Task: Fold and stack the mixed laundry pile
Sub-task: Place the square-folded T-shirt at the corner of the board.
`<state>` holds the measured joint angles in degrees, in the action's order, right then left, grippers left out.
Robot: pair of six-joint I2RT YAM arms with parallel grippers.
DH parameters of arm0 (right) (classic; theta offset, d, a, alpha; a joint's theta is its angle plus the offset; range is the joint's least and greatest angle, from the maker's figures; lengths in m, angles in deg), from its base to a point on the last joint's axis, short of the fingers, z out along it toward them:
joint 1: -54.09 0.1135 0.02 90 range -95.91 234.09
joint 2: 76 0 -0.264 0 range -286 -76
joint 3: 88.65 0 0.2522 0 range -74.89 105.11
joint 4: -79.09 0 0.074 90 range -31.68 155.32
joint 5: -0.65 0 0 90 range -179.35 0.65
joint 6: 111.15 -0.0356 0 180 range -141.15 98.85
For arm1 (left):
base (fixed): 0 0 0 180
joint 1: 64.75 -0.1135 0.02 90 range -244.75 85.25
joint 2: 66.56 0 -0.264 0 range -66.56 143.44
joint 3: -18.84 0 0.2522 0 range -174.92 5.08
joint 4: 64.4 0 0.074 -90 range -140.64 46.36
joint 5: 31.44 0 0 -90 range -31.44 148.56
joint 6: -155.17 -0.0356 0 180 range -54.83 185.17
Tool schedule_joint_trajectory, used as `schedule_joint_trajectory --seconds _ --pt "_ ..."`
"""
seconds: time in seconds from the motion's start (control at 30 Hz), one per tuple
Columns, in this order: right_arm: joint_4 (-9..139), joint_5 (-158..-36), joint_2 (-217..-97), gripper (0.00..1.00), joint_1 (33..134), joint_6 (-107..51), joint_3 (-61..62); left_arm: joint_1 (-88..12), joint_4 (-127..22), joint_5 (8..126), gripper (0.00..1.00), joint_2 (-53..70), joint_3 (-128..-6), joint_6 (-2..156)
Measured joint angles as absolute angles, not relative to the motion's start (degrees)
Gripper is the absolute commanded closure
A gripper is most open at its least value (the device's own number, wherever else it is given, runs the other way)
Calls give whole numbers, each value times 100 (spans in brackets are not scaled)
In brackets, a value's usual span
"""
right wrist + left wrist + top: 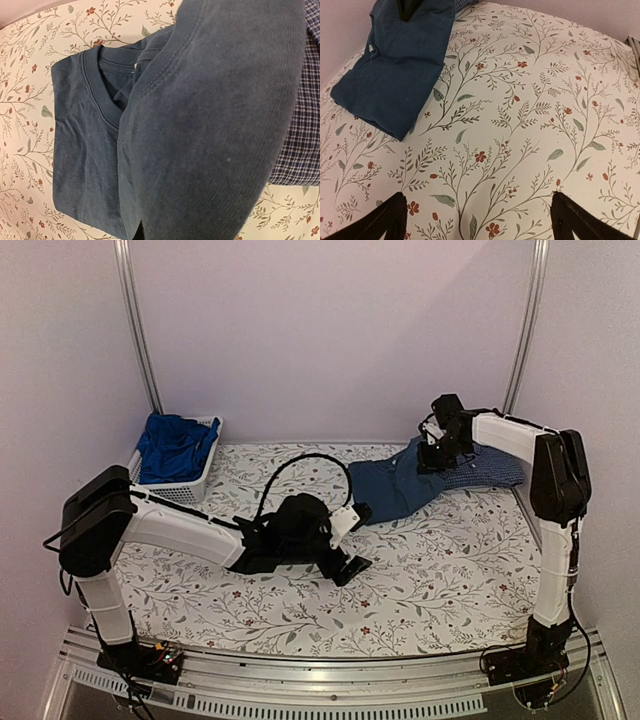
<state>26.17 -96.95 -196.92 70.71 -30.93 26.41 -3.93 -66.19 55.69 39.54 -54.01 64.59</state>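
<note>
The dark navy T-shirt (390, 490) lies folded on the flowered table at the back right. One flap of it rises to my right gripper (437, 458), which is shut on the cloth. In the right wrist view that lifted flap (210, 125) hangs over the fingers and hides them, with the folded body and collar (85, 145) below. The blue small-checked shirt (492, 470) lies under and right of the navy T-shirt. My left gripper (358, 538) is open just left of the T-shirt, holding nothing; its fingertips (380, 222) stand wide apart over bare tablecloth, with the T-shirt (395, 75) ahead of them.
A white mesh basket (190, 485) stands at the back left with a bright royal-blue garment (172, 445) in it. The flowered tablecloth (430, 570) covers the table. Walls and metal posts close off the back and sides.
</note>
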Motion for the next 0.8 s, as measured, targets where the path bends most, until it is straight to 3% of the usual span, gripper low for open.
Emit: schedule_joint_trajectory --seconds 0.33,0.8 --pt "1801 -8405 -20258 100 6935 -2556 4311 -402 -6600 5503 0 3957 -5401 6461" --pt "1393 -7760 -20140 100 6682 -2125 4612 -404 -6595 5508 0 4077 -5401 6463"
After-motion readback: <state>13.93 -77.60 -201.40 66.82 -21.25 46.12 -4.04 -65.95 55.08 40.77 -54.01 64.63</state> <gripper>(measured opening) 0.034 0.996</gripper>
